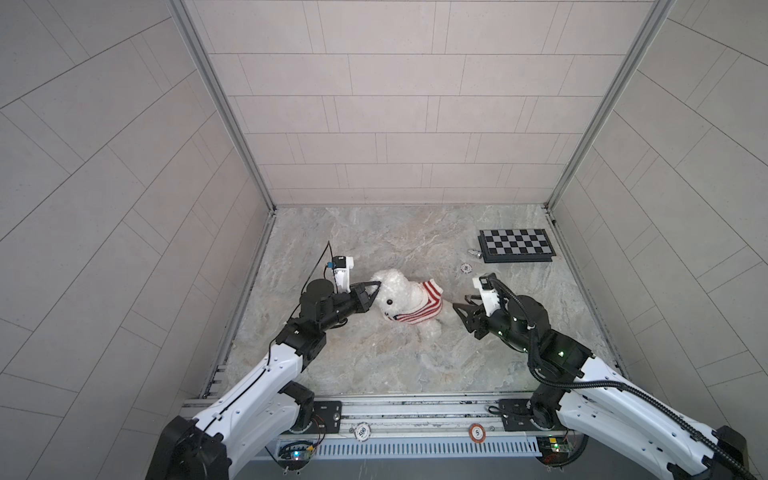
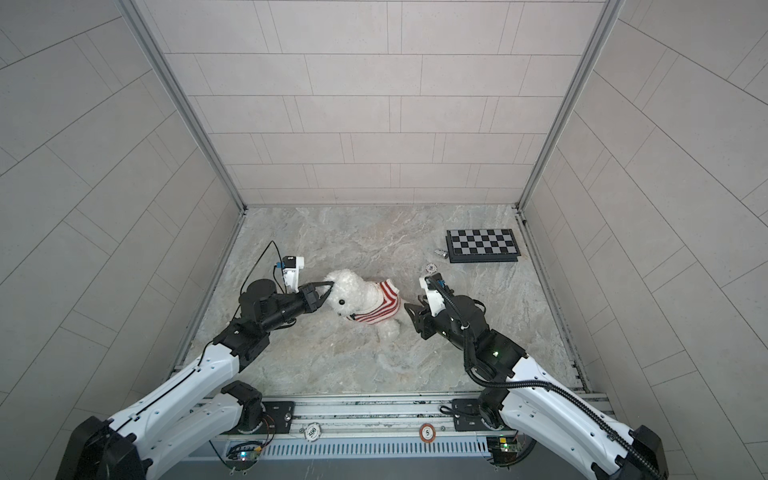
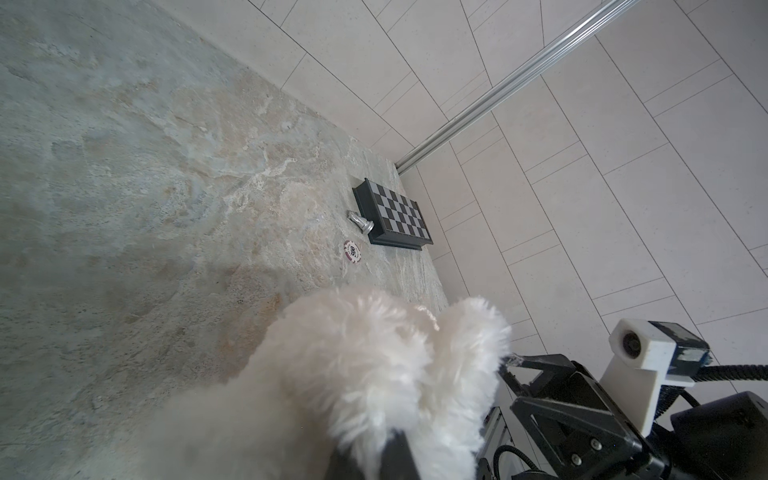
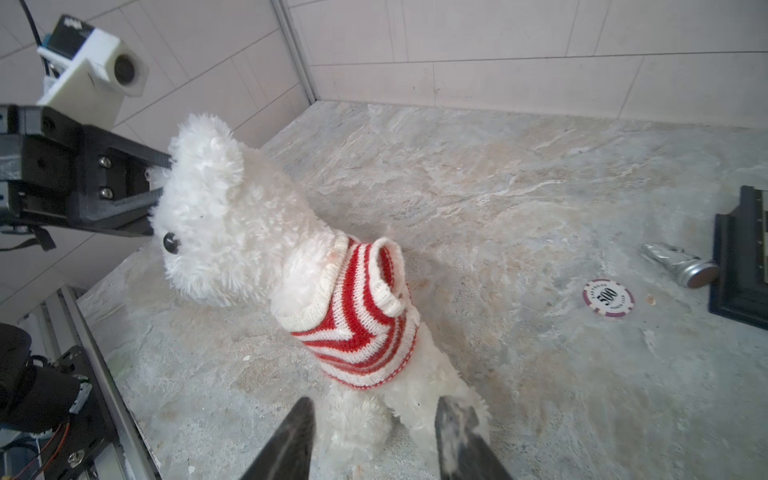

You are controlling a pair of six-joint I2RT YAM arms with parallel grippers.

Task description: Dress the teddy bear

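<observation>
The teddy bear (image 1: 395, 293) (image 2: 353, 293) is on the marble-patterned table (image 1: 374, 365), near the middle and a little toward the left arm's side. Its head points to the left arm and its legs point to the right arm. A red-and-white striped sweater (image 1: 419, 309) (image 2: 380, 305) (image 4: 365, 332) is around its body, with the white collar at the neck. One sleeve sticks out at the side, but I cannot tell if an arm is inside it.

The left gripper (image 1: 377, 287) (image 2: 330, 287) is clenched on the teddy bear, pinching the fluffy fur at the top of the head, next to an ear. In the right wrist view its two dark fingers (image 4: 124, 199) go into the fur, and the bear's head (image 4: 232, 224) is raised from the table while the lower body rests on it.

The right gripper (image 1: 460, 301) (image 2: 412, 301) is released, with its jaws standing apart and nothing between them. In both top views it is just beside the sweater's hem and does not touch it. In its own wrist view the two fingertips (image 4: 301, 419) frame the bear's white legs.

Near the far right corner lies a small chessboard (image 1: 515, 246) (image 3: 395, 212). A silver chess piece (image 1: 473, 252) (image 4: 677, 266) lies on its side just beside the chessboard. A poker chip (image 1: 466, 269) (image 4: 609, 298) lies flat on the table, near that piece.
</observation>
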